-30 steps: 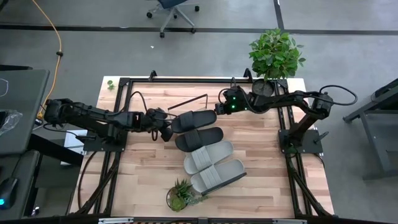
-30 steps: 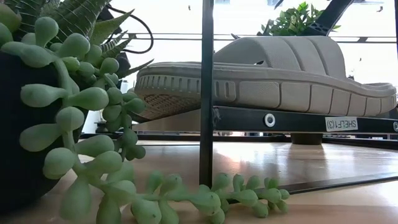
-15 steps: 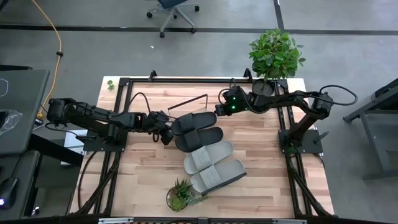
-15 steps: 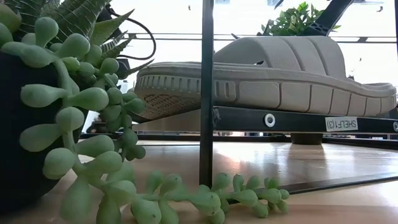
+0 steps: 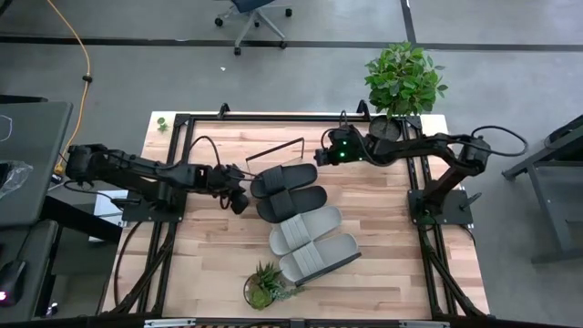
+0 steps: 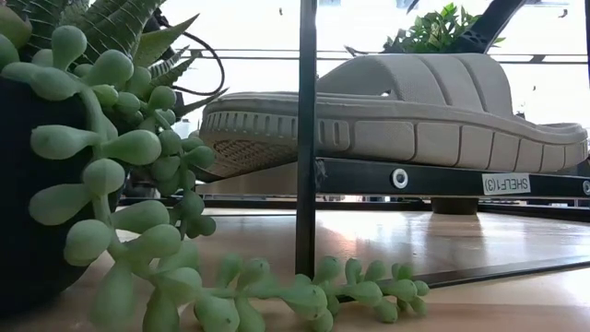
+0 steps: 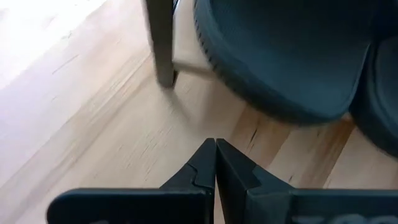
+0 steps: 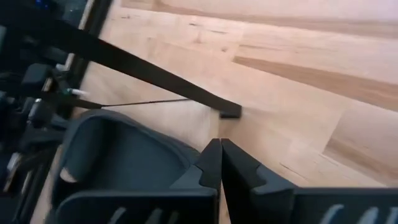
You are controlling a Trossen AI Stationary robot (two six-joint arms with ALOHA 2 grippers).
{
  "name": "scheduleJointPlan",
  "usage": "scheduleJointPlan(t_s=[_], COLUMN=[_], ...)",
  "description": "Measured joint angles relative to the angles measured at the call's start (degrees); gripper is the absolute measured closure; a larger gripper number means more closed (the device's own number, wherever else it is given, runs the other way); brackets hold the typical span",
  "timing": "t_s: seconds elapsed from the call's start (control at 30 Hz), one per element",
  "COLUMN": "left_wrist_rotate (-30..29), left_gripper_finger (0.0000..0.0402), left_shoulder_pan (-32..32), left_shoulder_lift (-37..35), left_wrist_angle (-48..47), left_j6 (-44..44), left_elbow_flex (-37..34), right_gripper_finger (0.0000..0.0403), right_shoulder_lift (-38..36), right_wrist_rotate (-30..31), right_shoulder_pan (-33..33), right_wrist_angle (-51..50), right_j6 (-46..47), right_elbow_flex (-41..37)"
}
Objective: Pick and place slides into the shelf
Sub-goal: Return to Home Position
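Note:
Four slides lie side by side in a slanting row on the shelf (image 5: 275,148): two black (image 5: 284,179) (image 5: 291,203), then two light grey (image 5: 305,230) (image 5: 319,257). In the low view the nearest grey slide (image 6: 415,111) rests by its sole on the shelf's black bar (image 6: 442,177). My left gripper (image 5: 239,199) is shut just left of the black slides' left ends, with bare wood between its tips (image 7: 215,143) and the slide (image 7: 280,56). My right gripper (image 5: 320,161) is shut at the far black slide's right end (image 8: 118,155). My right gripper's shut fingers (image 8: 211,165) stand slanting down right beside the rim of the far black slide's right end (image 8: 183,155). Whether they touch it I cannot tell. The slide lies flat.
A large potted plant (image 5: 403,77) stands at the table's far right corner, close behind my right arm. A small succulent pot (image 5: 264,287) sits at the near edge and fills the left of the low view (image 6: 92,157). Black frame rails (image 5: 178,164) run along the table's sides.
My left gripper has turned a little at the wrist and drawn slightly away from the black slides' left ends, staying shut. The slides lie as before.

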Motion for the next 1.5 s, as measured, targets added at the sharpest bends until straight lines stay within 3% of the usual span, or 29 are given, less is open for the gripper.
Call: scheduleJointPlan(t_s=[0.33, 0.57, 0.7, 0.97, 1.23, 1.33, 1.5], left_wrist_rotate=[3.2, 10.6, 13.2, 13.2, 11.4, 8.9, 7.5], left_gripper_finger=[0.0401, 0.0401, 0.0401, 0.0401, 0.0401, 0.0401, 0.0401], left_shoulder_pan=[0.0, 0.0, 0.0, 0.0, 0.0, 0.0, 0.0], left_shoulder_lift=[-16.5, -30.5, -37.2, -44.9, -45.3, -45.4, -45.3], left_wrist_angle=[-8.2, -8.4, -7.0, -2.3, -3.0, -3.0, -3.0], left_j6=[4.6, 13.7, 15.4, 23.3, 30.1, 31.3, 31.5], left_elbow_flex=[0.0, 0.0, 0.0, 0.0, 0.0, 0.0, 0.0], right_gripper_finger=[0.0403, 0.0403, 0.0403, 0.0403, 0.0403, 0.0403, 0.0403], right_shoulder_lift=[-11.0, -24.5, -32.7, -46.1, -51.7, -52.5, -53.7], right_wrist_rotate=[-7.8, -18.5, -21.8, -20.7, -9.4, -7.6, -7.6], right_shoulder_pan=[0.2, 0.2, 0.2, 0.1, 1.9, 3.6, 5.9], right_wrist_angle=[-2.4, -4.5, -6.4, -15.2, -33.4, -30.5, -12.2], right_j6=[-6.7, -16.1, -17.9, -24.9, -27.8, -26.8, -19.5], right_elbow_flex=[0.0, 0.1, 0.1, 0.1, -0.3, -3.2, -13.3])
